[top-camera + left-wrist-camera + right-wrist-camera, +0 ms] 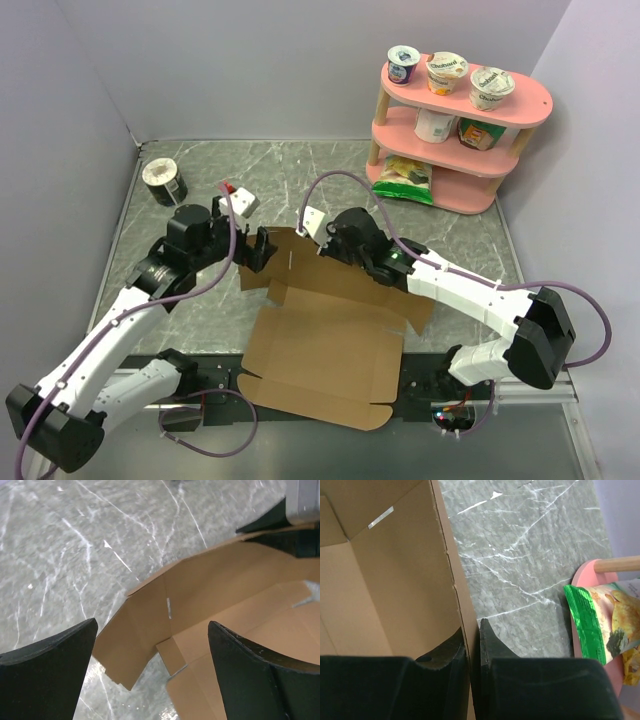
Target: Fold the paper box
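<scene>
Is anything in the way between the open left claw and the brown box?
No, nothing visible is. The left gripper stands open, and a side flap of the paper box lies straight ahead of it. The right gripper pinches one wall of the box.

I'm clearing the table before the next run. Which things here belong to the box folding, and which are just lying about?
Part of the job:
- paper box
- right end effector, shut on its raised wall
- left end effector, open by its left corner

Lying about:
- pink shelf
- yogurt cups
- snack bag
- dark tub at the far-left corner
</scene>
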Controlling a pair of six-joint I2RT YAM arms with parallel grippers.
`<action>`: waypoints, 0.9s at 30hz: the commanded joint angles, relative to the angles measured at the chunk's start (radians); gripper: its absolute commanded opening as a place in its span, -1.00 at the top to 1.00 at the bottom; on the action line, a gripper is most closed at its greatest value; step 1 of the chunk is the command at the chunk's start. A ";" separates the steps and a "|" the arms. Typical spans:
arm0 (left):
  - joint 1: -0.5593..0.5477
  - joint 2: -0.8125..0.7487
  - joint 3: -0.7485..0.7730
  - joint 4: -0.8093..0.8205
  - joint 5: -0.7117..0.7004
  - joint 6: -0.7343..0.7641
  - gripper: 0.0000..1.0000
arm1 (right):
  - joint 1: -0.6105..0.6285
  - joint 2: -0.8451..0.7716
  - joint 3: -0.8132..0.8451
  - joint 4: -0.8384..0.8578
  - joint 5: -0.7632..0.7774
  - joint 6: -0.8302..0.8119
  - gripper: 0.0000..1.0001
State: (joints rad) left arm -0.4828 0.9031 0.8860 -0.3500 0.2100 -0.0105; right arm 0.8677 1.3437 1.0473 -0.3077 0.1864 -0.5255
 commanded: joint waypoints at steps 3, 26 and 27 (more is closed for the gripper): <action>0.009 0.085 0.070 0.009 0.152 0.142 -0.77 | -0.010 0.008 0.011 0.002 -0.058 0.047 0.78; 0.052 0.209 0.125 0.051 0.258 0.331 -0.44 | -0.018 0.020 0.045 -0.013 -0.053 0.005 0.78; 0.052 0.218 0.129 0.049 0.268 0.333 -0.46 | -0.018 0.018 0.046 -0.013 -0.054 0.002 0.78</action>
State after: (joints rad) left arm -0.4328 1.0901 0.9604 -0.3031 0.3508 0.2718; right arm 0.8570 1.3540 1.0489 -0.3233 0.1513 -0.5411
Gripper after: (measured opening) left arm 0.722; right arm 0.110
